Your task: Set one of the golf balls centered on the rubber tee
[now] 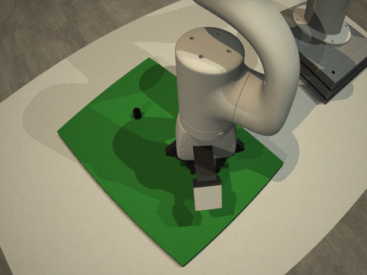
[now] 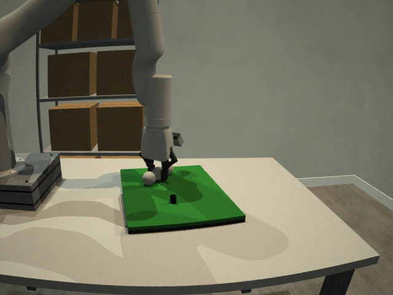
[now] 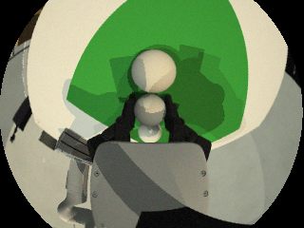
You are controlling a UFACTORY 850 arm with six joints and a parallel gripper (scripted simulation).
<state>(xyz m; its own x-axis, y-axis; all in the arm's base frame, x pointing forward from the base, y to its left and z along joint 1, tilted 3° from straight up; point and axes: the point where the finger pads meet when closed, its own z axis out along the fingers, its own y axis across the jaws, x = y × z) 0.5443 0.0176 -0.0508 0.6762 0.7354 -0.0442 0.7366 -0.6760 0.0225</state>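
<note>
Top view: arm [image 1: 237, 89] hides all golf balls and part of gripper. Exterior view: third ball [image 2: 170, 170] mostly behind gripper [image 2: 157, 171]; shelf rack [image 2: 38, 95] cut off at frame top.

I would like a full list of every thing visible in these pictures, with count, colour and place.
Golf balls: three, white, in a row on the mat; middle one in the hand, others and beside it.
Rubber tee: one, black, upright on the mat, apart from the balls.
Mat: one, green, on the table.
Table: one, cream.
Shelf rack: one, grey, by the wall, with brown boxes.
Base block: one, grey, on the table's corner.
Arm: one, pale grey.
Hand: one, black fingers, shut on the middle ball.
</note>
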